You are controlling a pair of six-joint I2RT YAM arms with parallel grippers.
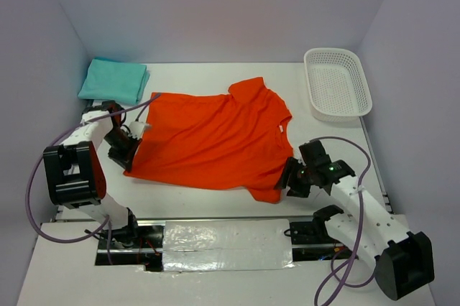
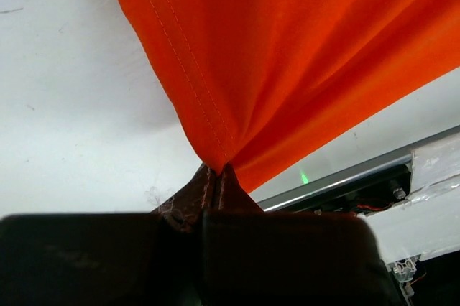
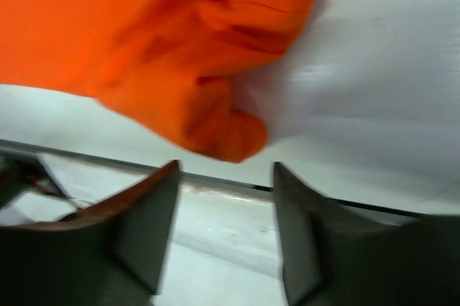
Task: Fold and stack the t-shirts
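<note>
1. The orange t-shirt [image 1: 212,137] lies spread out across the middle of the table [image 1: 201,72], collar toward the right.
2. The left gripper [image 2: 215,175] is pinched tight on the shirt's near left hem corner, and the cloth fans out from its tips.
3. The right gripper [image 3: 226,177] has its jaws apart and holds nothing. The bunched sleeve [image 3: 215,126] lies just ahead of them.
4. A folded mint-aqua t-shirt [image 1: 113,80] sits at the far left corner, with a teal edge showing along its side.
5. 1 white mesh basket [image 1: 338,83] stands far right, apart from the orange shirt.
</note>
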